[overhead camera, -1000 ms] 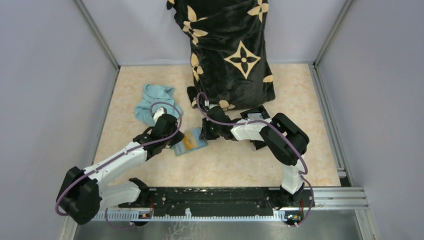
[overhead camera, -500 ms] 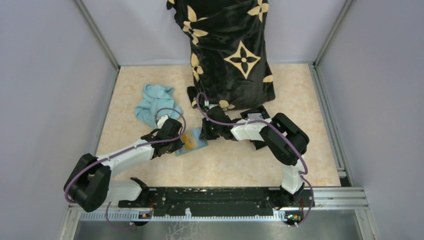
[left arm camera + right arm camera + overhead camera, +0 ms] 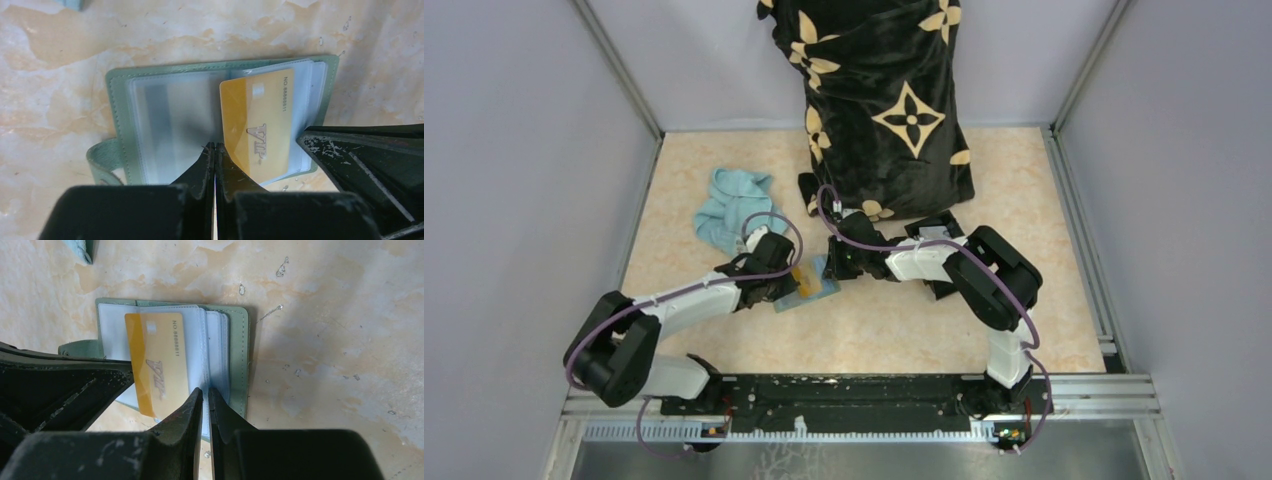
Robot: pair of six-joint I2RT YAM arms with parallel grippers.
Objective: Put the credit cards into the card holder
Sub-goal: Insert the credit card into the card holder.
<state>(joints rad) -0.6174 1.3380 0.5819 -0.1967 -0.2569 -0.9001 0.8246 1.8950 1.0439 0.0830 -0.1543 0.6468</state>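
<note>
Left gripper [image 3: 214, 146] has advanced onto the card holder [image 3: 116, 95], jaws pressed together and empty. Right gripper [image 3: 205, 390] stays clamped on that holder.

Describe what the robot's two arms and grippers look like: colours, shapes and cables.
The left arm and right arm have white links between bulky black joints, with a purple cable looping along each. The left gripper and right gripper have black, tapering wedge fingers, scuffed with pale flecks.
</note>
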